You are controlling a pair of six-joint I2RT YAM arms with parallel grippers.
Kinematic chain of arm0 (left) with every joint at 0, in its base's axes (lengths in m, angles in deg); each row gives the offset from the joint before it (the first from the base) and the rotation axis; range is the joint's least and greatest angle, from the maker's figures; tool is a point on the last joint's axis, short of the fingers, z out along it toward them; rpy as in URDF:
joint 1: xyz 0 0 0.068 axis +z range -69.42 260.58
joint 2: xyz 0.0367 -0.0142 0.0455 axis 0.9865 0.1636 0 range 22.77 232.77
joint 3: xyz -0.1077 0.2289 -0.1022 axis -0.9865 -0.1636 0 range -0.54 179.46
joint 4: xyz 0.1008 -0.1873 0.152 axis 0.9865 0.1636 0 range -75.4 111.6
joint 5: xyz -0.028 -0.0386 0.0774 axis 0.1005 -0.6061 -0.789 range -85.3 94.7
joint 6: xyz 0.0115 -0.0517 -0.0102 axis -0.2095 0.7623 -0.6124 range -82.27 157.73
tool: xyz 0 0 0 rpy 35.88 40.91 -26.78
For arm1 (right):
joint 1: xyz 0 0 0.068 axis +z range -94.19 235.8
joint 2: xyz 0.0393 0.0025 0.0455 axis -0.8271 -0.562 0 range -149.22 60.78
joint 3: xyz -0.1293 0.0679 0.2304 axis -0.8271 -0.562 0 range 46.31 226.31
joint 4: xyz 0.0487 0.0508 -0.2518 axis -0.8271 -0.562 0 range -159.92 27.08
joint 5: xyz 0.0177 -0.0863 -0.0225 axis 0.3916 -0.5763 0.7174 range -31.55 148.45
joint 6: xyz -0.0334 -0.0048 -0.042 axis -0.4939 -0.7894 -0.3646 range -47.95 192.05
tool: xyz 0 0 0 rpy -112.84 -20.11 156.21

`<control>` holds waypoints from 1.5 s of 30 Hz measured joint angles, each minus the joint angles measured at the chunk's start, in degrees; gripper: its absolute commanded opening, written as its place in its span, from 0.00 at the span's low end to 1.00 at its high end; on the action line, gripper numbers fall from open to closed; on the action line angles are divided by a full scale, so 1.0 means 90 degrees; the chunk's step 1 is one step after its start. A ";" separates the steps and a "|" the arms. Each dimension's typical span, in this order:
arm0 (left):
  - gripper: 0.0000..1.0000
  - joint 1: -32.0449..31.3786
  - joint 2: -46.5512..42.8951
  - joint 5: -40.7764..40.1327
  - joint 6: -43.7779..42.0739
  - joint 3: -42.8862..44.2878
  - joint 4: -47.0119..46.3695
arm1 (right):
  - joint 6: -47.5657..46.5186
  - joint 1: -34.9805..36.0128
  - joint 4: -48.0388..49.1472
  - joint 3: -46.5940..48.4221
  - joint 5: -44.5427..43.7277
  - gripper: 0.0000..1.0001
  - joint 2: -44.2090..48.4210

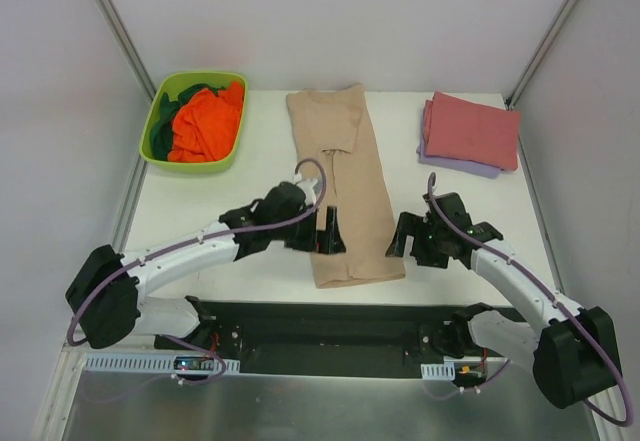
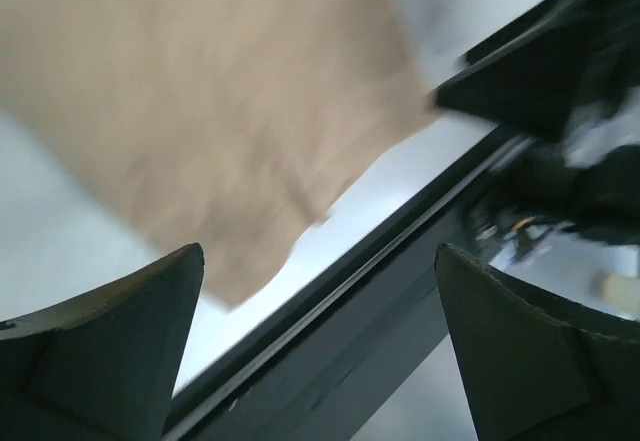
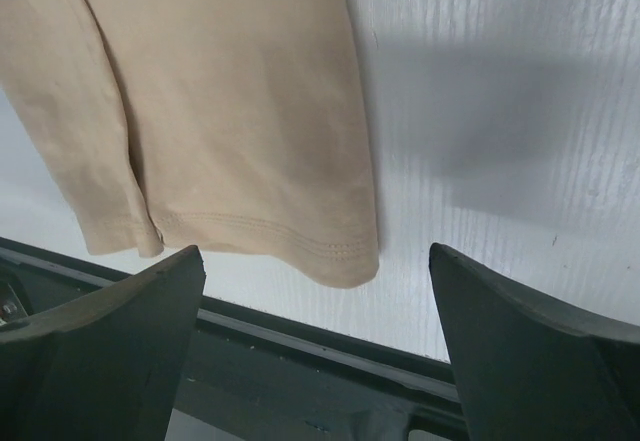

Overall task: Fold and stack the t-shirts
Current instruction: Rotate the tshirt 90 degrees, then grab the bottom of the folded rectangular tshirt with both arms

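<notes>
A tan-beige t-shirt (image 1: pixel 345 186) lies on the white table, folded lengthwise into a long strip with its hem at the near edge. It also shows in the left wrist view (image 2: pixel 200 111) and the right wrist view (image 3: pixel 230 111). My left gripper (image 1: pixel 328 233) is open at the strip's near left edge. My right gripper (image 1: pixel 408 238) is open just right of the hem's near right corner. Both hold nothing. A dusty red shirt (image 1: pixel 474 129) lies folded on a lavender one (image 1: pixel 455 164) at the far right. Orange (image 1: pixel 205 121) and dark green (image 1: pixel 160 133) shirts lie in the tub.
The lime-green plastic tub (image 1: pixel 156 114) stands at the far left. A black rail (image 1: pixel 330 336) runs along the table's near edge, with the arm bases on it. Grey walls with metal posts close the back and sides.
</notes>
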 measured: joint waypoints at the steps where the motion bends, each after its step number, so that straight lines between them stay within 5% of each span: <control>1: 0.93 -0.0102 -0.0068 -0.0107 0.0097 -0.0306 0.0136 | -0.0022 -0.0017 0.0005 -0.0051 0.0078 0.96 0.0000; 6: 0.76 -0.0563 -0.0070 -0.0563 0.0692 -0.1287 0.0831 | -0.0095 -0.0022 0.0002 -0.0236 0.0248 0.96 0.0000; 16: 0.39 -0.0736 0.1052 -0.0741 0.1222 -0.1059 0.0806 | -0.0236 -0.0102 0.0061 -0.0367 0.0255 0.97 -0.0080; 25: 0.24 -0.0865 0.1256 -0.0787 0.1462 -0.0971 0.1086 | -0.0233 -0.0143 0.0369 -0.0469 0.0464 0.95 -0.0423; 30: 0.10 -0.0950 0.1530 -0.0872 0.1642 -0.0799 0.1144 | -0.0228 -0.0153 0.0471 -0.0542 0.0578 0.85 -0.0510; 31: 0.00 -0.0967 0.1591 -0.0874 0.1656 -0.0750 0.1141 | -0.0228 -0.0155 0.0486 -0.0549 0.0585 0.82 -0.0510; 38: 0.00 -0.0991 0.1727 -0.0882 0.1778 -0.0636 0.1139 | -0.0219 -0.0165 0.0578 -0.0661 0.0549 0.63 -0.0471; 45: 0.00 -0.0991 0.1715 -0.0882 0.1792 -0.0644 0.1144 | -0.0102 -0.0194 0.0704 -0.0831 0.0444 0.27 -0.0459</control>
